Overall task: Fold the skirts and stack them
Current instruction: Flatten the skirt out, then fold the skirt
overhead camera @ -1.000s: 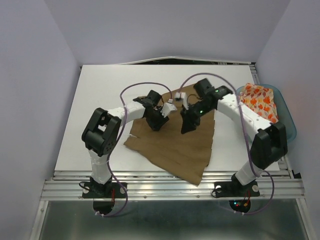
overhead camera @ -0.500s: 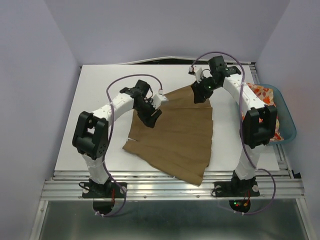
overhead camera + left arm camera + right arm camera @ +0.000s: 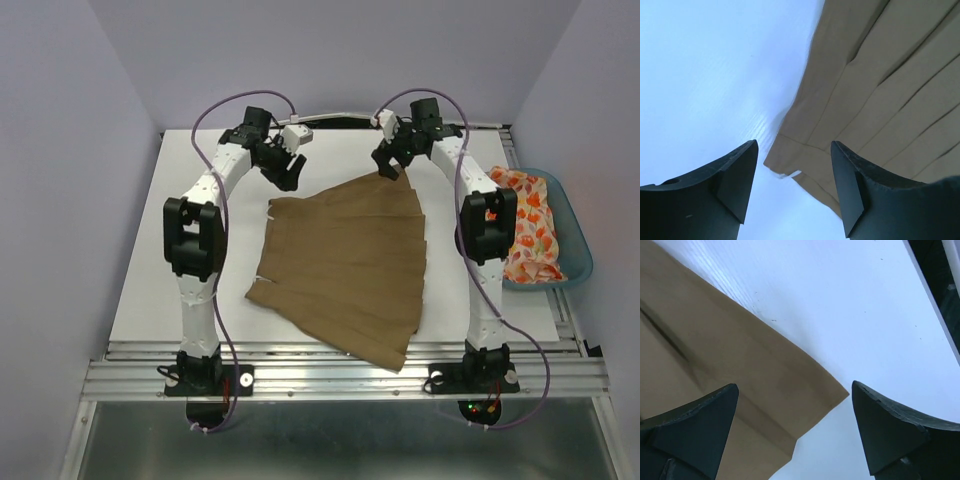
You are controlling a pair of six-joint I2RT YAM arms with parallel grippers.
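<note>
1. The tan-brown skirt (image 3: 345,265) lay spread flat on the white table (image 3: 276,219), roughly central. Its narrow end pointed to the far side and its wide hem fanned toward the near edge. Long creases ran down its length.
2. The cream leaf-print skirt (image 3: 525,225) lay bunched inside the teal tub (image 3: 583,262) at the right edge of the table, well apart from the tan one.
3. The left gripper (image 3: 287,173) was stretched to the far left of the tan skirt, above its far-left corner. In the left wrist view, the gripper (image 3: 794,150) had its fingers spread wide with nothing between them. The corner of the skirt (image 3: 880,75) showed through the gap, lying on the table (image 3: 715,65).
4. The right gripper (image 3: 390,166) was reached out over the far-right corner of the same skirt. In the right wrist view, this gripper (image 3: 794,390) was likewise spread wide and held nothing. The skirt's (image 3: 730,370) pointed corner lay on the table (image 3: 850,305) below the gap.
5. Neither gripper's fingertips touched the cloth.
6. Neither skirt was folded, and the two were not stacked.
</note>
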